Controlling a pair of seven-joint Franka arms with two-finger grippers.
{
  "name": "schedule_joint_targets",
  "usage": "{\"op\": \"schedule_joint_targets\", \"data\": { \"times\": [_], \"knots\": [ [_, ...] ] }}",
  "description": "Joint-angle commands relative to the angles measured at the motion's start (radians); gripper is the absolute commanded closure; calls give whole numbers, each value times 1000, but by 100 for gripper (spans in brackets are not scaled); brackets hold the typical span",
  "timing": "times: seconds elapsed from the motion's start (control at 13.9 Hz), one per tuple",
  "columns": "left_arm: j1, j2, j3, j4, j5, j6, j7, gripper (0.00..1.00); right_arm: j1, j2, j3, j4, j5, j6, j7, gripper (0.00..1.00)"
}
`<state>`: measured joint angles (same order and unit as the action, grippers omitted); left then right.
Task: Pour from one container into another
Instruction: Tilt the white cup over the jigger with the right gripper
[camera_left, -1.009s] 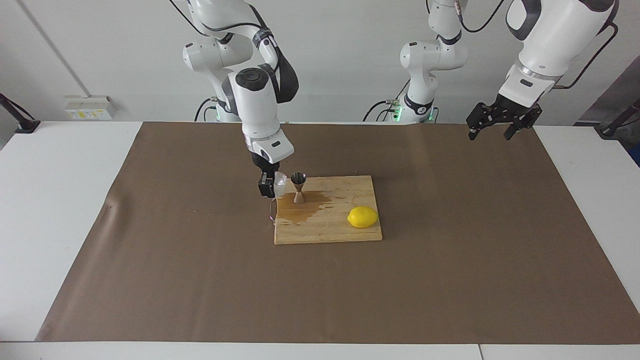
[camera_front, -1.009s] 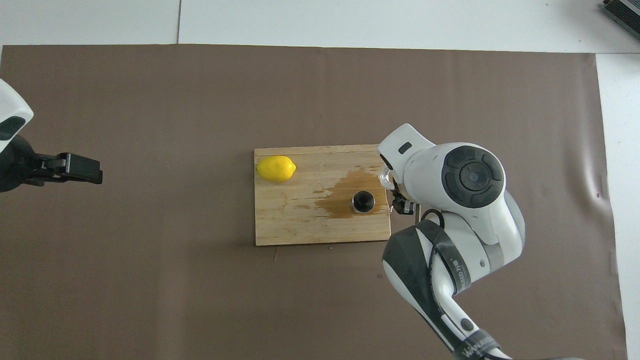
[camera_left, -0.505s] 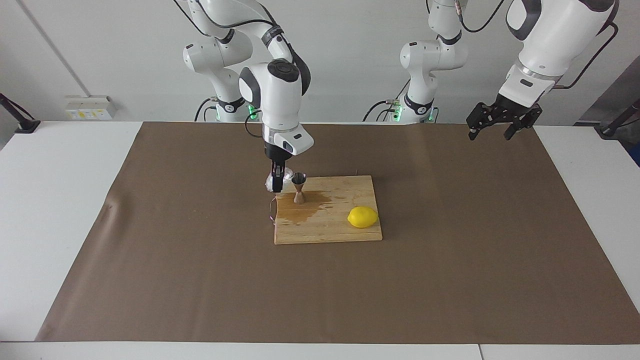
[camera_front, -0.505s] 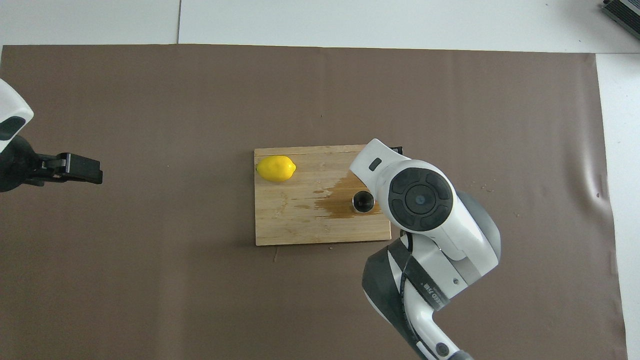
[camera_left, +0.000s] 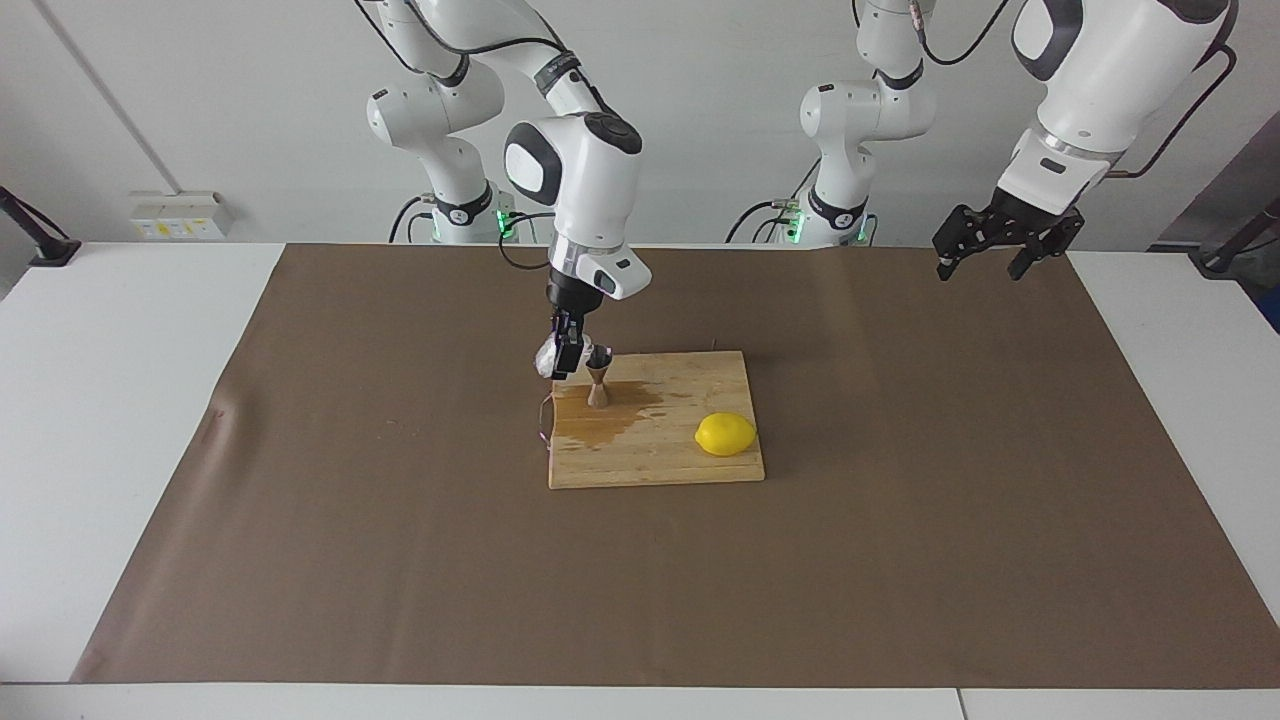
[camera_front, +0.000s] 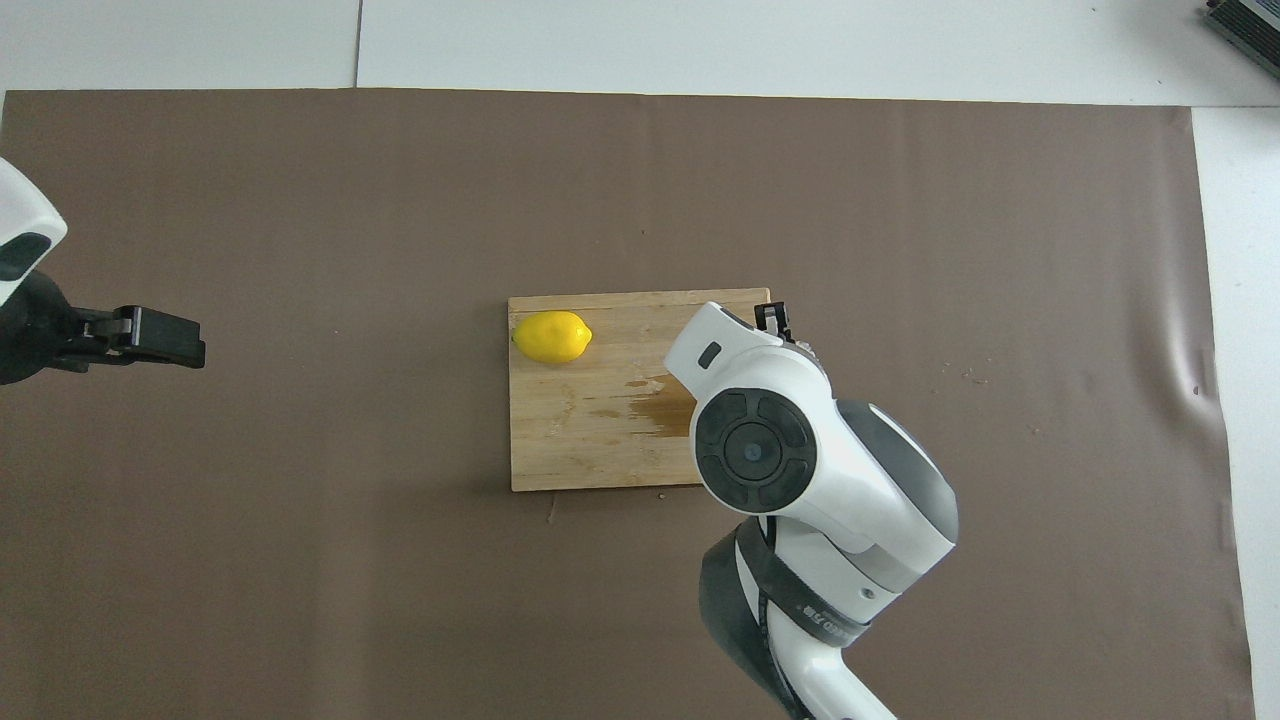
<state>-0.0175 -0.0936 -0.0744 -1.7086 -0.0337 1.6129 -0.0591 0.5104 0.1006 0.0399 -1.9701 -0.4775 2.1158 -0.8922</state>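
While the right gripper (camera_left: 566, 352) clamps the cup (camera_left: 547, 358) tilted at the jigger (camera_left: 598, 378) on the board (camera_left: 680, 465), we judge pouring underway; a wet stain beside the jigger suggests spillage. The lemon (camera_left: 725, 434) lies clear. The left gripper (camera_left: 994, 244) waits apart, fingers spread.

From overhead, we find the right arm hides the jigger; the cup (camera_front: 803, 349) barely shows.
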Motion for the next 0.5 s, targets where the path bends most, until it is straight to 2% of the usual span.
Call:
{"op": "schedule_joint_targets", "data": {
  "times": [0.0, 0.43],
  "knots": [
    [5, -20, 1, -19, -5, -8, 5, 0, 16, 10, 2, 5, -75, -33, 16, 100],
    [5, -20, 1, -19, -5, -8, 5, 0, 23, 16, 3, -26, -151, -23, 16, 100]
  ]
}}
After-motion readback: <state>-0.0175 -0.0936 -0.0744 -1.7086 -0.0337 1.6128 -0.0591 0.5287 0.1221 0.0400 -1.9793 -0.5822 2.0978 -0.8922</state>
